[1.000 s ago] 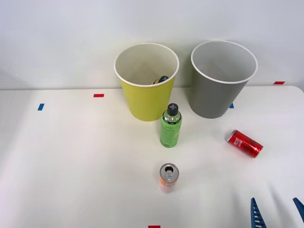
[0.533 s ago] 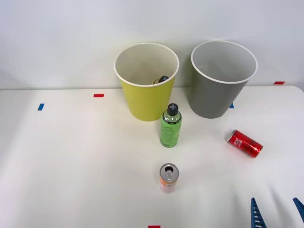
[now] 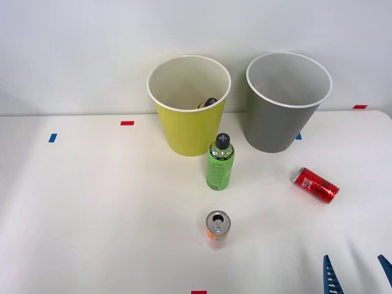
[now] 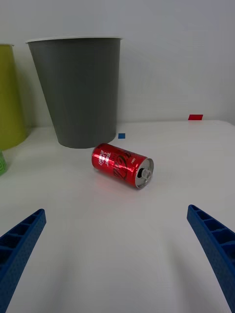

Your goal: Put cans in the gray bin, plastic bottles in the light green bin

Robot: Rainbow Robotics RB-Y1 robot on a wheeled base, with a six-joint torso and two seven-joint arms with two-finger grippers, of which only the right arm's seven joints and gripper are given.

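tool (image 3: pixel 358 275): right-arm tool, blue ribbed fingers spread wide, nothing between them; sits low at the near right corner of the table (image 3: pixel 92 208), aimed toward the red can.
red can (image 4: pixel 122 165): lies on its side on the table, just ahead of the tool, open end turned toward the tool and a little to one side; near the foot of the gray bin, not touching it.
handling, red can: judged light, thin-walled and smooth; will roll if nudged and will dent under hard squeeze. take hold across the round body at mid-length, fingers either side, moderate force.
gray bin (image 3: pixel 278 122): upright at the back right of the table; inside partly visible from the front view, nothing seen in it.
orange can (image 3: pixel 217 229): upright, near centre of the table, tab end up; well apart from the red can.
green bottle (image 3: pixel 220 163): upright, black cap on, just in front of the gap between the bins, nearer the light green bin.
light green bin (image 3: pixel 190 125): upright, back centre; a dark cap and a bit of yellow show inside, judged to be the other bottle.
front view adds: whole layout, the orange can, the contents of the light green bin.
wrist view adds: the red can's open end, its lettering.
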